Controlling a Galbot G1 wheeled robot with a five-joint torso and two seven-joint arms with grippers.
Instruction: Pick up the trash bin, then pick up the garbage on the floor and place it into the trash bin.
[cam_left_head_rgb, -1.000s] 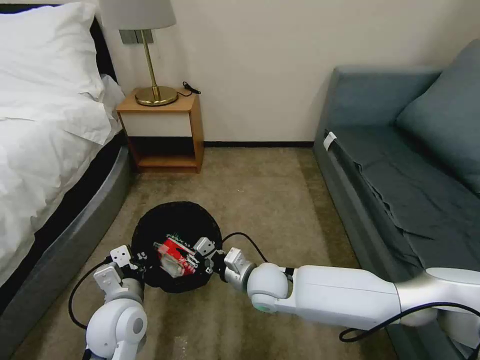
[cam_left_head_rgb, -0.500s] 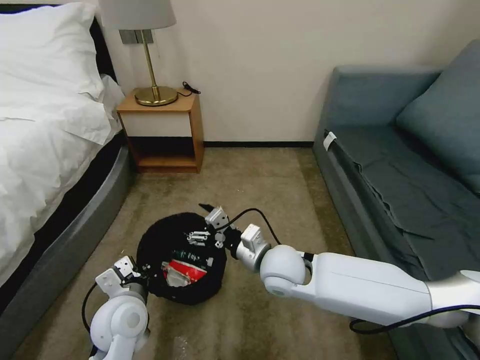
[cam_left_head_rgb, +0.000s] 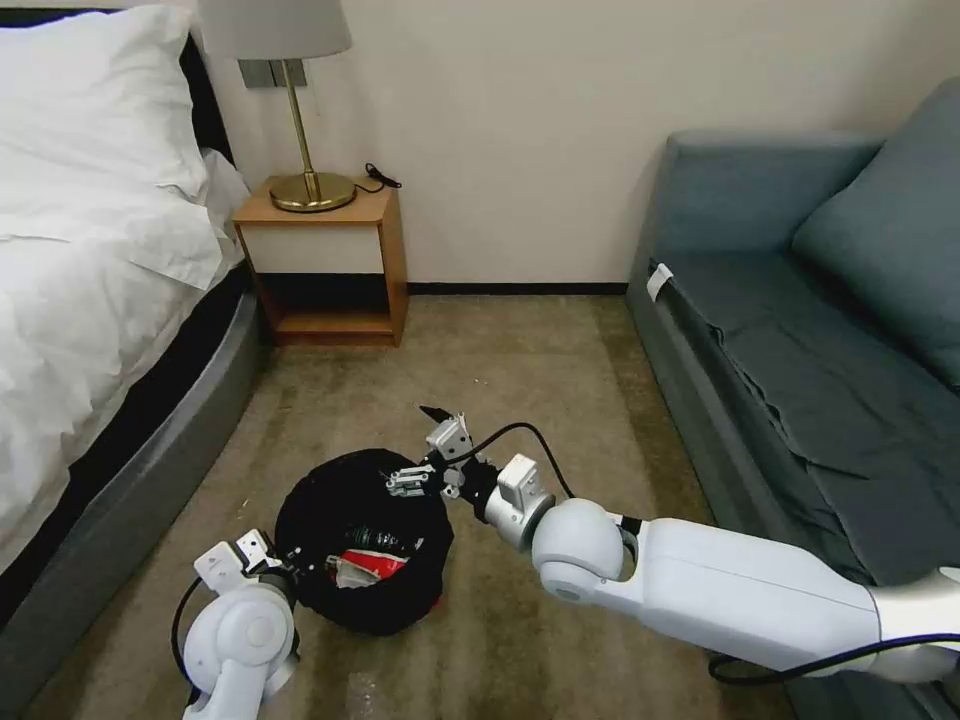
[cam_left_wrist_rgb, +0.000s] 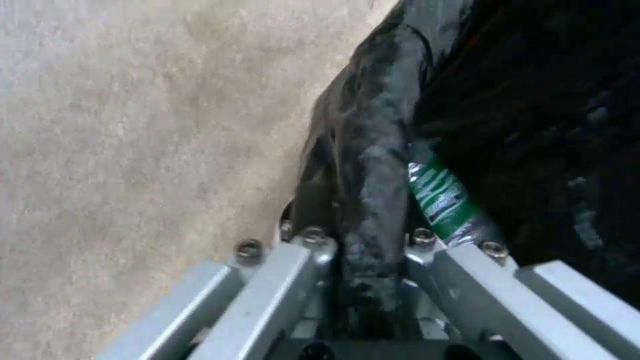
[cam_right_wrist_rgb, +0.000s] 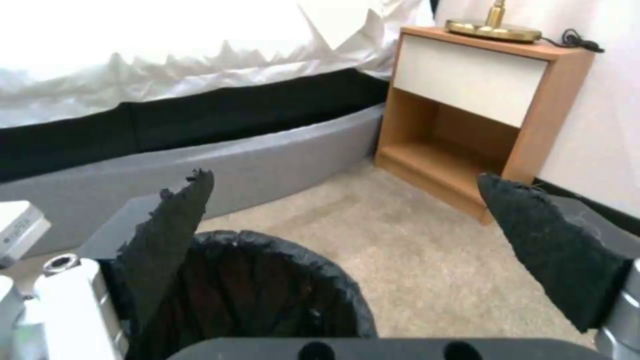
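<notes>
Left end effector (cam_left_wrist_rgb: 373, 250) clamped on trash bin (cam_left_head_rgb: 330, 490) rim — red-and-white wrapper (cam_left_head_rgb: 362, 566) inside

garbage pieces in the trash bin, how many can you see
2. A red-and-white wrapper lies near the middle of the trash bin, and a clear bottle with a green label rests against the inner wall by the left hand. The black bag may hide more.

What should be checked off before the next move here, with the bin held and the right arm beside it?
1. Left gripper shut on the trash bin rim: ok.
2. Right gripper open, nothing between its fingers: ok.
3. Right gripper clear of the bin's opening: no, one finger hangs over it at the far rim.
4. Red-and-white wrapper inside the bin: ok.
5. Green-label bottle inside, against the gripped rim: ok.
6. Other garbage all collected: cannot tell.
</notes>
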